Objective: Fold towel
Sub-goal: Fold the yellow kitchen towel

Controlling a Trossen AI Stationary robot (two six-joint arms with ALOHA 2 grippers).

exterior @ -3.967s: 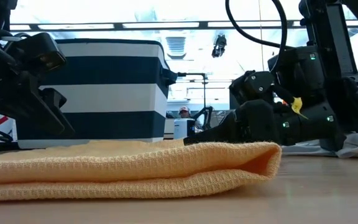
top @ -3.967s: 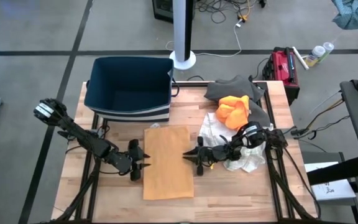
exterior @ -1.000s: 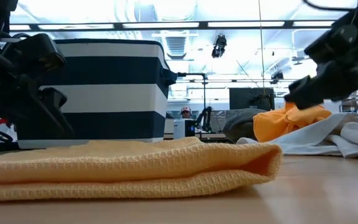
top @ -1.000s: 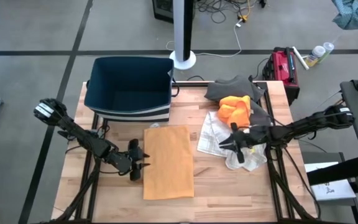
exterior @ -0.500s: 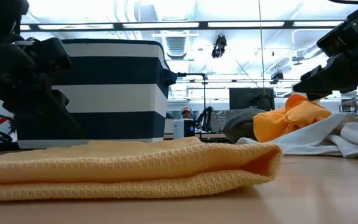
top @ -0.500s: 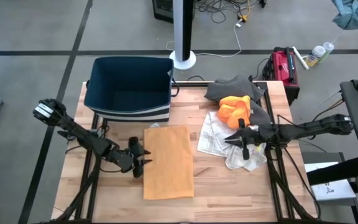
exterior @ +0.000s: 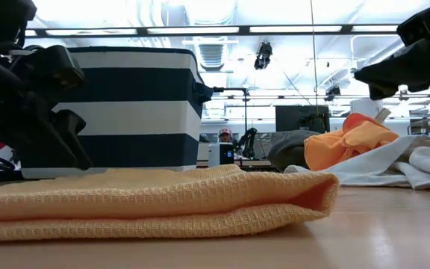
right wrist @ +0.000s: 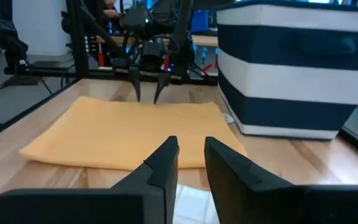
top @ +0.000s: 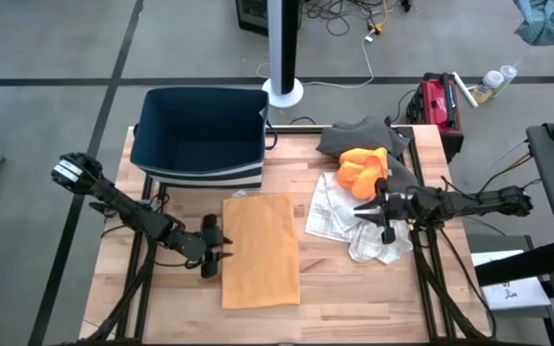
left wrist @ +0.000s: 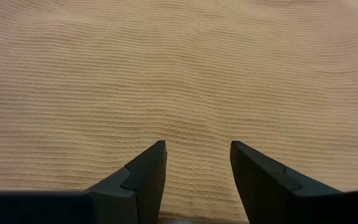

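Note:
The tan waffle-weave towel [top: 261,250] lies folded in layers, flat on the wooden table, its rounded fold [exterior: 325,193] toward the right. My left gripper [top: 223,250] is at the towel's left edge, tilted down. Its fingers are open just over the cloth [left wrist: 179,74] with nothing between them; I cannot tell whether they touch it. My right gripper [top: 365,216] hangs level above the cloth pile on the table's right. It points toward the towel [right wrist: 123,134] and is open by a narrow gap, holding nothing.
A navy-and-white striped bin [top: 200,139] stands behind the towel. At the right lies a pile of cloths: an orange one [top: 362,168], a grey one [top: 359,135] and a white one [top: 339,216]. Bare wood shows along the near edge [top: 354,298].
My right gripper has drawn back from the table's middle toward the right edge and risen, ending level over the cloth pile. The towel has stayed as it was.

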